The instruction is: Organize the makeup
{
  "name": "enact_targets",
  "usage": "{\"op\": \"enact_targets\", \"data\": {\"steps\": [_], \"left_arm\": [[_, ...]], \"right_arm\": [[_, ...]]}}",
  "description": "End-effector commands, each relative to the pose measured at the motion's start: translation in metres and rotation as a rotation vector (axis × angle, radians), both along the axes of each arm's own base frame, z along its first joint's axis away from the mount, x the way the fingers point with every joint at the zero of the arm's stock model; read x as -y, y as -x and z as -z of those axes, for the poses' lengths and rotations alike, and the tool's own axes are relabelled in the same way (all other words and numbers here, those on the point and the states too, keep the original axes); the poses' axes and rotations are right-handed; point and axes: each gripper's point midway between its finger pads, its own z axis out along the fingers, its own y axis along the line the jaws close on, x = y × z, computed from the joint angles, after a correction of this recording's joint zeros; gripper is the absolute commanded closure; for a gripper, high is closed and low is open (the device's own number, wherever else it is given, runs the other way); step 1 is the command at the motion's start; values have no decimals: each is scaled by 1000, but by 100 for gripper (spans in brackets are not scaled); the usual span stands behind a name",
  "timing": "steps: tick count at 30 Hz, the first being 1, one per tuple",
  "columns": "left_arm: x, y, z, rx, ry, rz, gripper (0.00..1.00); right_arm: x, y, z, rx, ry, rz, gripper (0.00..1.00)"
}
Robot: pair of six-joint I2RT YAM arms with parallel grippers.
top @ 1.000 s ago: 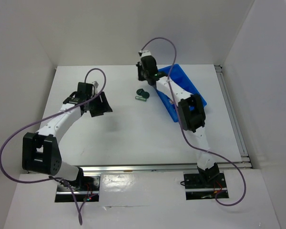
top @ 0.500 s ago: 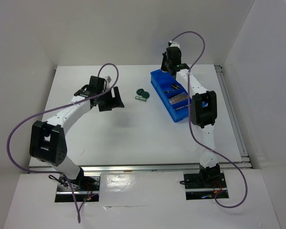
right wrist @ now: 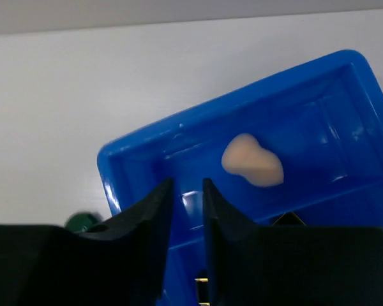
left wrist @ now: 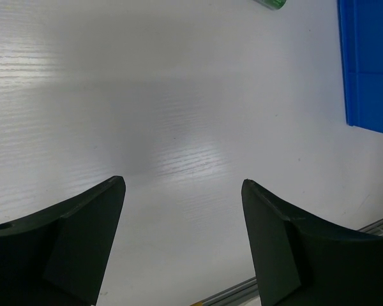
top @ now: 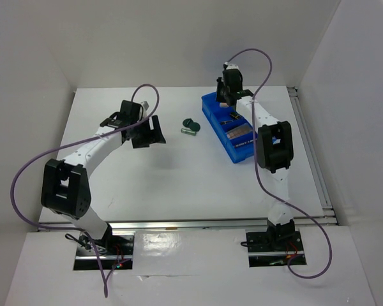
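Sponge (right wrist: 252, 160) in blue bin (right wrist: 345, 83), just beyond right jaws, these narrowly apart, left jaws wide apart

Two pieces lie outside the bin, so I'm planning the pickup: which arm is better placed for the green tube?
Left, probably. The left fingers stand wide open, empty, over bare table short of the green tube; the right fingers are barely parted, over the blue bin.

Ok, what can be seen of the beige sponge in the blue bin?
The sponge is a pale peach-beige blob, rounded with a slight waist, matte and soft-looking. It lies loose on the floor of the blue bin near one end wall, touching nothing else seen. The right gripper stands clear of it.
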Motion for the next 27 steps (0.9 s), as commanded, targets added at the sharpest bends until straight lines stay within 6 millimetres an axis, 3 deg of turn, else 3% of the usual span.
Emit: {"op": "enact_targets", "data": {"steps": [1,3,4,6,7,8,10,12,13,15,16,18,21,27], "left_arm": [[-2,-6,-24,85,-8,-1,13],[-5,-5,-22,78,-21,-10,14],[-7,-6,-25,90,-29,-19,14],[-10,-4,-28,94,-39,-28,14],[-13,-3,-26,87,-50,-35,14],[-13,-1,-36,111,-44,-36,14],[-16,4,-29,100,-60,-35,14],[-17,7,-33,113,-56,-35,14],[-18,10,-29,101,-60,-35,14],[-19,13,-28,100,-60,-35,14],[-19,16,-27,95,-55,-42,14],[-19,17,-24,93,-56,-42,14],[-18,18,-24,88,-43,-44,14],[-18,20,-27,88,-43,-44,14]], "right_arm": [[-46,24,-66,165,3,-189,73],[-87,46,-58,171,76,-340,73],[-96,53,-50,143,113,-367,73],[-123,64,-25,102,181,-432,61],[-132,64,-24,101,194,-453,59],[-140,69,-2,56,209,-488,52],[-154,70,2,46,212,-510,49],[-156,65,22,12,213,-495,45],[-158,58,12,31,200,-478,43],[-160,57,35,-25,192,-468,39],[-165,51,24,-8,166,-454,32],[-162,50,47,-66,179,-429,31],[-158,44,49,-66,185,-387,31],[-156,42,81,-90,205,-372,31]]}}
